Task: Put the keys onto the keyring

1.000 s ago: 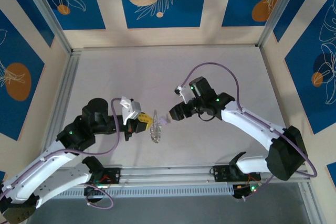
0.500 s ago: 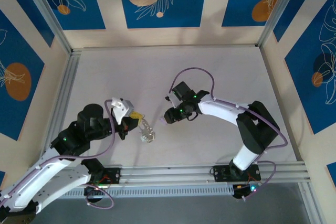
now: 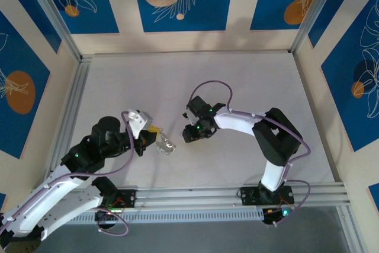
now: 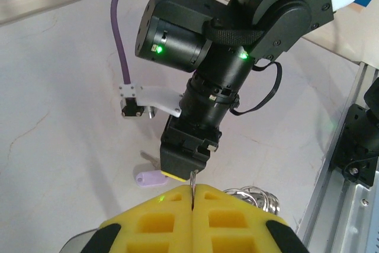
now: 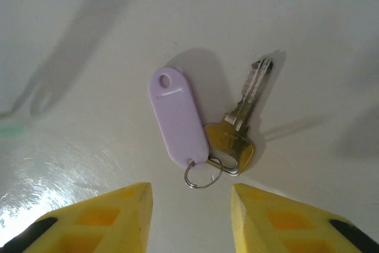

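The right arm (image 3: 260,134) has made the biggest change. A second ago it reached in long from the right side; now it is folded tight, with its elbow swung in toward the middle and its wrist tipped down at the surface (image 3: 177,81). The left arm (image 3: 65,182) has drawn back a little to the left and sunk lower, carrying the keyring (image 3: 166,145) with it, so the ring now hangs just left of the right wrist. The left fingers (image 4: 160,223) are pressed together on the thin wire of the keyring, with the keys (image 4: 254,197) already strung on it bunched beside them. The right fingers (image 5: 118,214) stand spread and empty, just above a loose key (image 5: 241,114) lying flat on the surface. It is joined to a lilac tag (image 5: 177,117) by a small split ring (image 5: 203,173). That lilac fleck sits about where it was a second ago, so the key seems unmoved. The right arm appears to be setting up to pick it up, and threading has not yet begun.
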Motion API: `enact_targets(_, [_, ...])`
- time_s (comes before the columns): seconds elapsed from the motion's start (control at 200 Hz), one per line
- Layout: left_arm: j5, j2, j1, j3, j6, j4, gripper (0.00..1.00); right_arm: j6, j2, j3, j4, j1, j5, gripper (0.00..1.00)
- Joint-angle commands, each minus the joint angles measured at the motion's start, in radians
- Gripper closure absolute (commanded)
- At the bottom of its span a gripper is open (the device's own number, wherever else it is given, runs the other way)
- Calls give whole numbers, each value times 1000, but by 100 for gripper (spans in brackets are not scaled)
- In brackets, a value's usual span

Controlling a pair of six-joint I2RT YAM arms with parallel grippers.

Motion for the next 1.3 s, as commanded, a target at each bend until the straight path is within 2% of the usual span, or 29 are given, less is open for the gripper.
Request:
enact_targets(0.0, [-6,-23,10,-4,-7,53,100,36,4,18,-18,0,-8,63])
enact_targets(0.725, [11,-13,10,-1,-1,64,100,59,64,25,23,-4,-32,73])
enact_targets(0.785, [13,-14,11,-1,-2,63,100,61,59,30,22,-5,-38,71])
enact_targets(0.86, [18,-14,11,-1,-1,66,100,69,51,32,18,-7,-39,62])
enact_targets(0.93, [26,-14,11,-2,-1,69,100,71,49,32,25,-10,-35,60])
enact_targets(1.296, [28,-17,11,-1,-2,69,100,53,73,35,21,-22,9,76])
